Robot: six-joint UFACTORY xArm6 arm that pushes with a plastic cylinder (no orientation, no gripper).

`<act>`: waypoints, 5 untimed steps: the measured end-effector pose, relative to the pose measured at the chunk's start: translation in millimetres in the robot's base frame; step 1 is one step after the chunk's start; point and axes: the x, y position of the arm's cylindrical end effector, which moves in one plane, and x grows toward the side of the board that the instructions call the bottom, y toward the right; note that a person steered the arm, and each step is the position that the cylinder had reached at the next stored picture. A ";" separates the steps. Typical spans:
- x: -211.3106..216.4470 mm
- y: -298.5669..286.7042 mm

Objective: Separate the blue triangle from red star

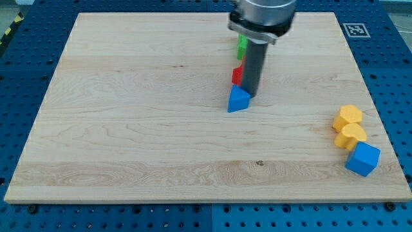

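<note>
A pale wooden worktop (129,129) lies on a blue perforated base (393,84), seen from above and slightly in front. I have no jaws, so nothing is held; I end in a straight dark rod that comes down from the view's top, just right of centre. My tip (249,95) rests on the wood directly at the upper right edge of the small blue triangle block (238,100), touching it or very nearly so. The red block (237,75), the task's star, peeks out on the view's left side of my rod, just above the triangle; most of it is hidden, so its shape cannot be made out. Whether the red block touches the triangle I cannot tell. Higher up, a green block (241,46) is also partly hidden behind my rod. Well apart, near the worktop's right edge, two yellow rounded blocks (349,126) sit stacked along the view, with a blue cube (362,158) just below them, near the lower right corner.
</note>
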 end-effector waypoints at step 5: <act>97.5 0.8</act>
